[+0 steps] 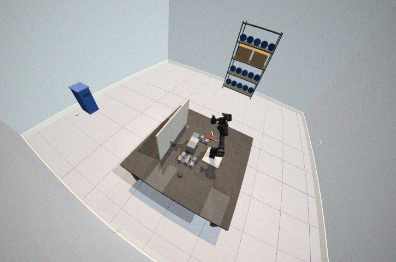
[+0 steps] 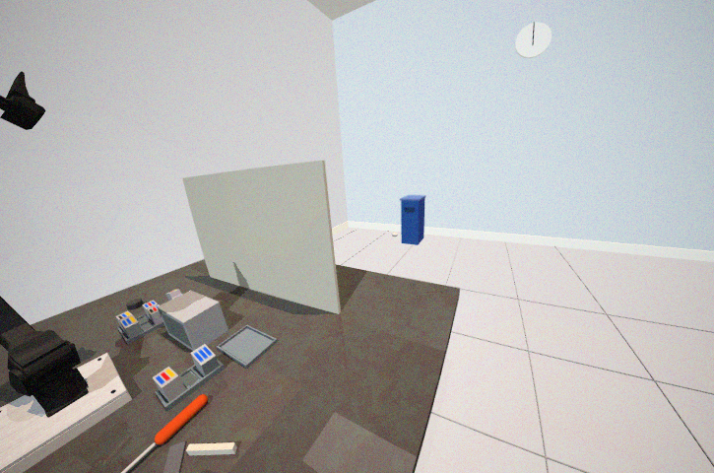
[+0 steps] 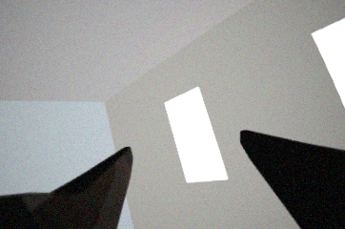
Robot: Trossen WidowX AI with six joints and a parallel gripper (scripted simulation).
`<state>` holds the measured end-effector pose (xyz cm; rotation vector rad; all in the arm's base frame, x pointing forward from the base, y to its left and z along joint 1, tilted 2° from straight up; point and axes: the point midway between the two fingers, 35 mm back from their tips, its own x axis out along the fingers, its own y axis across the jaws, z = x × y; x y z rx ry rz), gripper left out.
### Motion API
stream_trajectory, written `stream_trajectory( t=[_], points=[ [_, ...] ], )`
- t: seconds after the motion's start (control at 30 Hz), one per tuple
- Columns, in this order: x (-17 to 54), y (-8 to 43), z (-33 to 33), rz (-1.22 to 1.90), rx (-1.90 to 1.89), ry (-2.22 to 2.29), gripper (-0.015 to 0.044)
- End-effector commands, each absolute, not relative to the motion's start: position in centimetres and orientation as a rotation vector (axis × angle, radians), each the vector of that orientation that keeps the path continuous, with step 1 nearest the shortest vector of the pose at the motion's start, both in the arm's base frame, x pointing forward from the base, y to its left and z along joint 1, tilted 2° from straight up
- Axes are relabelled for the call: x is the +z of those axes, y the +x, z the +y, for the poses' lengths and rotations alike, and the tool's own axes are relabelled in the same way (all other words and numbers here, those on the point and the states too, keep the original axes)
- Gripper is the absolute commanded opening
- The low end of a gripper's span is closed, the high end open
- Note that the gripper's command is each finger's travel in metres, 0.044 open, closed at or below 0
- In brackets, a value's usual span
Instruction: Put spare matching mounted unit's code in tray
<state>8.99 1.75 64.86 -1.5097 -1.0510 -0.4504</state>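
The mounted unit [image 1: 192, 142] [image 2: 193, 318] is a grey box on the dark table [image 1: 185, 197] [image 2: 335, 378], in front of an upright panel [image 1: 172, 129] [image 2: 262, 234]. Its back does not show. Small spares with coloured stripes stand in two holders either side of it: a yellow-blue one [image 2: 126, 319] and a blue-red one [image 2: 151, 306], then an all-blue one [image 2: 203, 353] and a blue-red-yellow one [image 2: 164, 376]. The flat grey tray [image 2: 246, 344] lies beside the unit. My gripper [image 1: 213, 119] [image 2: 20, 92] [image 3: 186, 144] is open and empty, raised high, pointing at the ceiling.
An orange-handled screwdriver [image 1: 211, 138] [image 2: 181, 418] and a small white block [image 2: 211, 447] lie near the arm's base plate [image 1: 211, 160] [image 2: 11, 429]. A small black disc [image 1: 179, 175] lies on the table. A blue bin [image 1: 83, 98] [image 2: 412, 219] and a shelf rack [image 1: 252, 60] stand on the floor.
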Motion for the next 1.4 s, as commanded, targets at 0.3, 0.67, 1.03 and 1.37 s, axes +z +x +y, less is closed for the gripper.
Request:
stream_trajectory(
  t=[0.3,0.67,1.03,1.37],
  points=[
    [65.3,9.5,0.0,-1.041,-0.447,-1.413,0.0440],
    [65.9,13.6,-7.2,-0.978,-0.406,-0.971,0.0440],
    [62.4,23.5,-16.0,-0.654,-0.370,-0.506,0.0440],
    [53.4,34.7,-18.5,-0.245,-0.287,-0.211,0.0440]
  ],
)
